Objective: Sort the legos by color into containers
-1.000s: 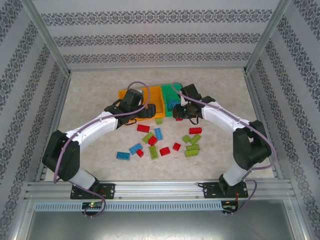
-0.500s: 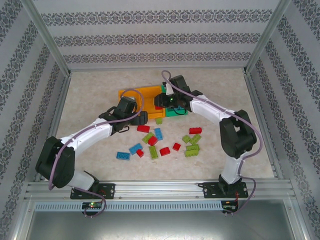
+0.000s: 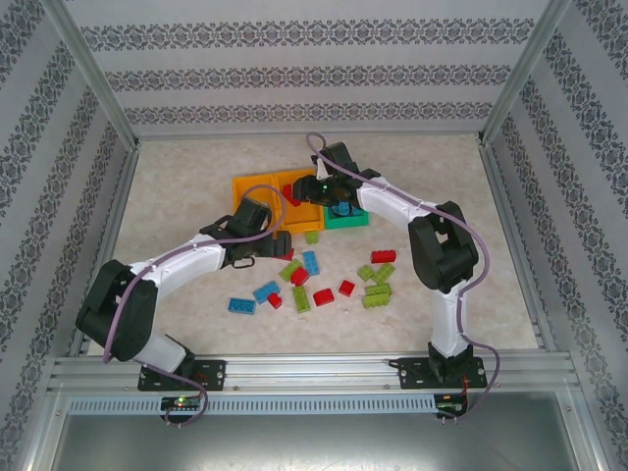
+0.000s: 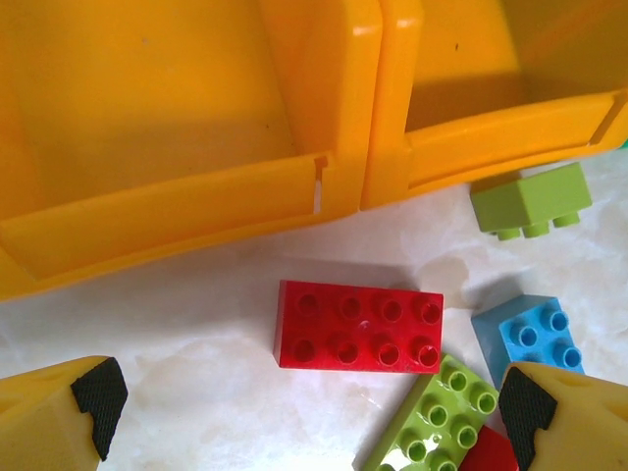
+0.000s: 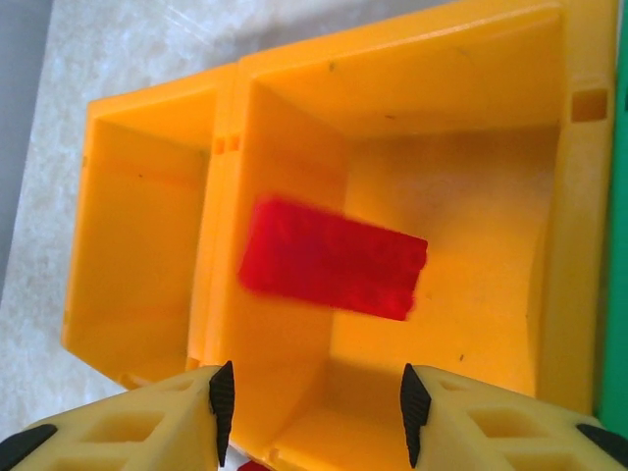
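Three in a row at the far middle of the tabletop [image 3: 177, 196]: left orange bin [image 3: 250, 186], middle orange bin [image 3: 294, 177], green bin [image 3: 345, 218] at the right end, side against side.

Over the middle orange bin, right end effector [image 5: 314, 407], pads spread apart, pinching nothing. Just beyond its fingertips, a red brick [image 5: 334, 257], blurred, inside that bin's outline and touching neither finger; lying on the bin floor or in the air, cannot tell.

Low over the tabletop, just near of the two orange bins, left end effector [image 4: 312, 407], fingers spread wide, nothing between the pads. Ahead of it, a long red brick [image 4: 358, 327], flat, studs up, just near of the seam between the orange bins and apart from their front walls. At its near right corner a lime brick [image 4: 437, 417], lying at an angle, touching or just short of it, cannot tell. Right of the long red brick, a blue brick [image 4: 530, 334]; farther off, just beside the middle bin's front wall, a small lime brick [image 4: 530, 199].

Nearer the arms, loose bricks [image 3: 324, 296] in red, blue and lime, scattered across the middle of the tabletop, none inside a bin.
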You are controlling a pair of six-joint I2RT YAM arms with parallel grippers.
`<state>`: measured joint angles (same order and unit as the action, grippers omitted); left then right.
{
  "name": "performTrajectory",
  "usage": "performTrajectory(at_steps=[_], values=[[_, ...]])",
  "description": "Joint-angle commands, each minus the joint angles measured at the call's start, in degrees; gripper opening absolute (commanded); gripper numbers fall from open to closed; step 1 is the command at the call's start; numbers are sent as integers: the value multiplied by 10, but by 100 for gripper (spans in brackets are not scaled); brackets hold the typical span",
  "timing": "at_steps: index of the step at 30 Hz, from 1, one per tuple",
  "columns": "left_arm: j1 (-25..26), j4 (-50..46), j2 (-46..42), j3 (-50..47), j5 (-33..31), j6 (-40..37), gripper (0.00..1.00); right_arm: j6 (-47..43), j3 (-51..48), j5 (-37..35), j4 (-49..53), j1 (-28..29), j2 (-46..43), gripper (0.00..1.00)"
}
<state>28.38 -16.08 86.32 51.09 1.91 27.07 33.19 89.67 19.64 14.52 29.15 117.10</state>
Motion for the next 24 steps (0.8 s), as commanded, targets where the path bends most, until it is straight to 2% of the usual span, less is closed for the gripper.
performTrajectory(at_steps=[1, 8, 18, 24], values=[[-5, 1, 17, 3, 21, -1, 100, 7, 10, -17, 6, 4, 2, 55], [6, 3, 45, 15, 18, 5, 100, 2, -16, -26, -3, 10, -40, 64], [31, -3, 94, 50, -1, -6, 100, -27, -97, -76, -2, 10, -144, 68], [36, -21, 126, 73, -17, -18, 100, -34, -165, -99, 2, -15, -195, 70]])
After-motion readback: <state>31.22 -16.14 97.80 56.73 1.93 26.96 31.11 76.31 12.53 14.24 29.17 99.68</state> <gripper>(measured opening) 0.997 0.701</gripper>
